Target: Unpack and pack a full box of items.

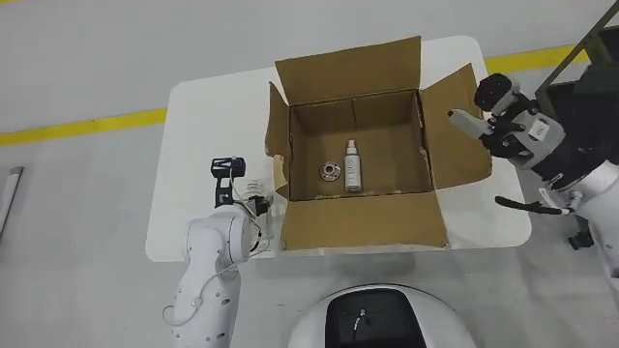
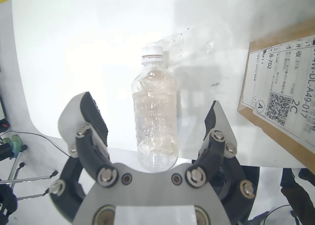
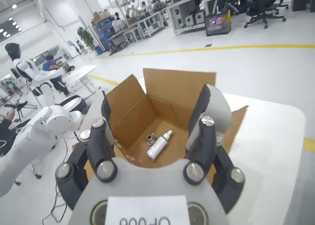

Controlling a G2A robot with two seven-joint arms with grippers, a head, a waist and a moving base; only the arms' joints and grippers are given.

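Bottle (image 2: 155, 117): clear ribbed plastic | left claw (image 2: 151, 103) wide open astride, not gripping | right claw (image 3: 155, 95) open, empty

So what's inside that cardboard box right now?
In the cardboard box: a white spray bottle lying flat, a small metal fitting beside it. Floor right against the near wall is hidden.

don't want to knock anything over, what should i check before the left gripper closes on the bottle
1. Left gripper open: ok
2. Water bottle between its fingers, touching neither: ok
3. White cap on: ok
4. Bottle standing or lying on the table: lying
5. Cardboard box flaps open, bare floor beside spray bottle and metal flange: ok
6. Right gripper open, outside the box: ok
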